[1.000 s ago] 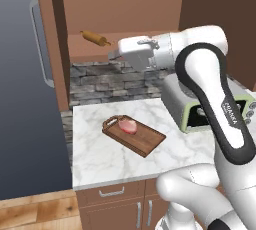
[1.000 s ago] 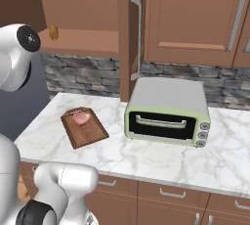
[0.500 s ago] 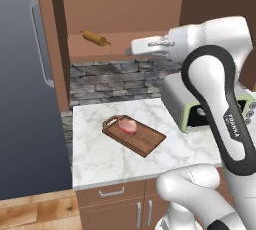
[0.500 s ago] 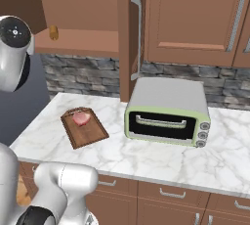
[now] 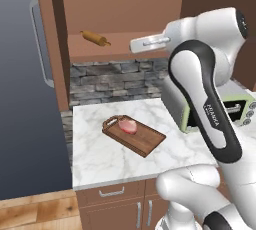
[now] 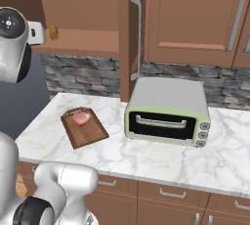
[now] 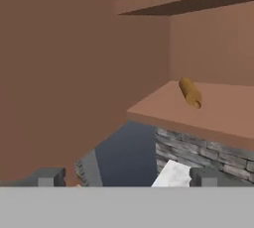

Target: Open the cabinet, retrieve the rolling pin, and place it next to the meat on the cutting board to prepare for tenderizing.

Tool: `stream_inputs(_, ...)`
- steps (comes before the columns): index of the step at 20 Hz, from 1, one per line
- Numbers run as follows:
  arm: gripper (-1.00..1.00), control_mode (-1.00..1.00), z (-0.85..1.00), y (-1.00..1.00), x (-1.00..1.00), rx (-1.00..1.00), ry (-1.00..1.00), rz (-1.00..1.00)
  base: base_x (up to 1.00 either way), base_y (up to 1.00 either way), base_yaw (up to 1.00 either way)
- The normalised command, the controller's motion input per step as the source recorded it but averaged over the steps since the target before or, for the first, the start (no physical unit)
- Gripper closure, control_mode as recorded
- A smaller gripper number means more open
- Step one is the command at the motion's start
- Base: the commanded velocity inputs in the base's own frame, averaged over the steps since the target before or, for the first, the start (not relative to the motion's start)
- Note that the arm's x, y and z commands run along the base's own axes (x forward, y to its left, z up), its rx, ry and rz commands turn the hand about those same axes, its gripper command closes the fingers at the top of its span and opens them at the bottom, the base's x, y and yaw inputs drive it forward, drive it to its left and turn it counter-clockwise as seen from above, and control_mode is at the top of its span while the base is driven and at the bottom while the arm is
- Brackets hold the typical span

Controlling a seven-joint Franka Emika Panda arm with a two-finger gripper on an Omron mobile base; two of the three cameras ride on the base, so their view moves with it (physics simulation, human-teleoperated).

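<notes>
Lying on the cabinet floor, the pin sits by the open left door, well apart from the gripper, whose jaws stand wide and empty, aimed at it from the right. Below, the meat rests on the board atop the counter, beside a toaster oven.

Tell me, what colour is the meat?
Pink-red meat, seen best in the left base view.

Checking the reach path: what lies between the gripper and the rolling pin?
Nothing: in the hand view, open air, then a short strip of bare cabinet floor, runs from the open gripper to the rolling pin.
</notes>
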Motion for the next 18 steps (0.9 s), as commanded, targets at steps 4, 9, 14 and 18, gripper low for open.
stream_inputs(4,-1.0,-1.0,0.0,-0.01,0.53,-0.14,0.0,-0.08,0.0,0.0,0.0)
stream_inputs(9,-1.0,-1.0,-0.02,0.0,0.51,-0.12,0.0,-0.02,0.0,0.0,0.0)
stream_inputs(14,-1.0,-1.0,-0.11,0.0,0.44,-0.09,0.0,0.0,0.0,0.0,0.0)
stream_inputs(18,-1.0,-1.0,-0.14,0.0,0.46,-0.05,0.0,0.0,0.0,0.0,0.0)
